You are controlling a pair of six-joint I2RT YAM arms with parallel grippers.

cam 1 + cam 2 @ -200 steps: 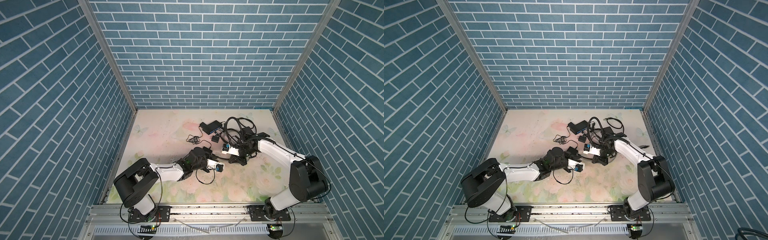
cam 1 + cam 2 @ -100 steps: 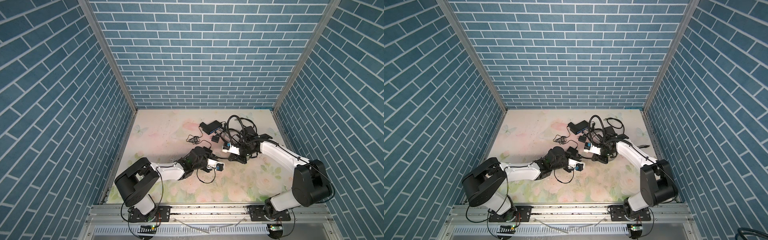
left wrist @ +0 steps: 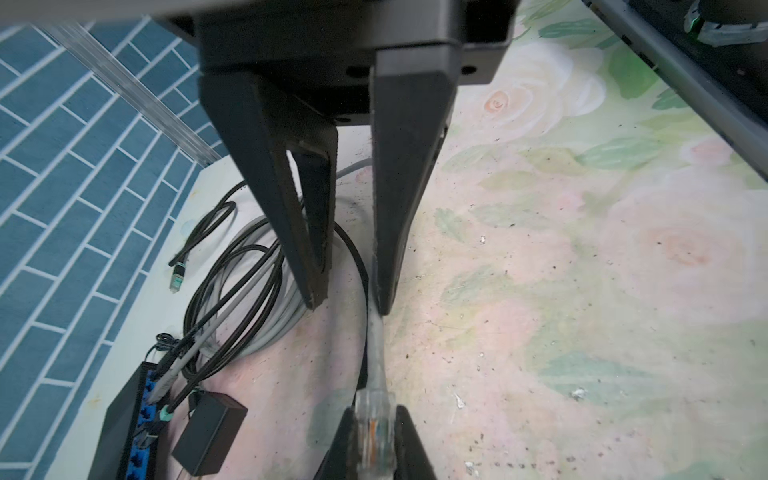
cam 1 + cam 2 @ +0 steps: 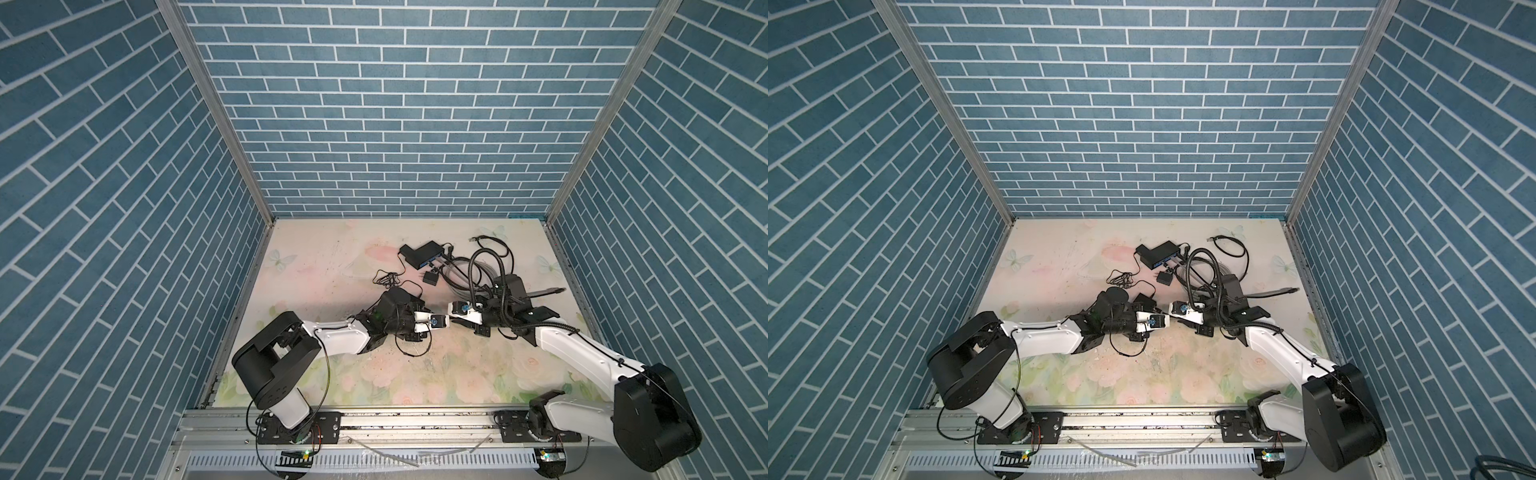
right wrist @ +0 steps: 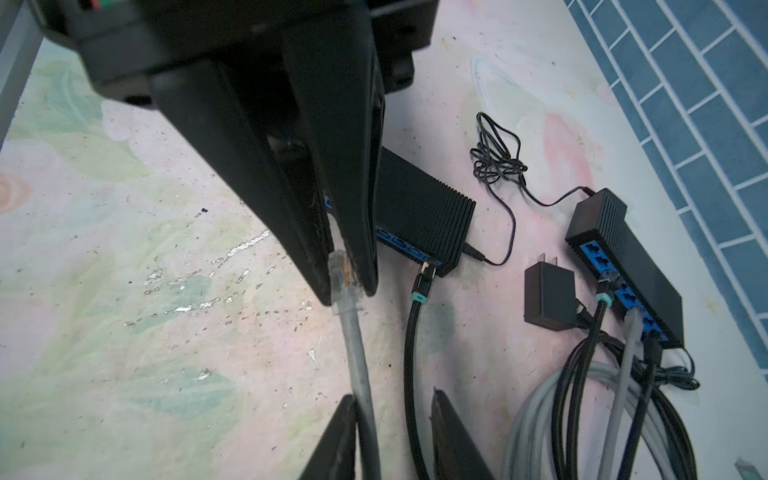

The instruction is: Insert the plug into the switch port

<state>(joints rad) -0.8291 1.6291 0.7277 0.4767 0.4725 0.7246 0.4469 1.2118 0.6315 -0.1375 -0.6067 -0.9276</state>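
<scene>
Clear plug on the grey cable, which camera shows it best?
Left wrist view: the clear plug fills the foreground, pinched by the left gripper. Right wrist view shows it smaller, between the fingers. In both top views it's too small.

We saw the clear plug [image 5: 341,270], orange wires showing, on its grey cable [image 5: 357,357], pinched in the left end effector [image 5: 348,293] at centre frame. Just behind, the black ribbed switch [image 5: 419,208] lay flat on the worktop [image 5: 166,332], blue ports [image 5: 401,244] facing the plug.
</scene>
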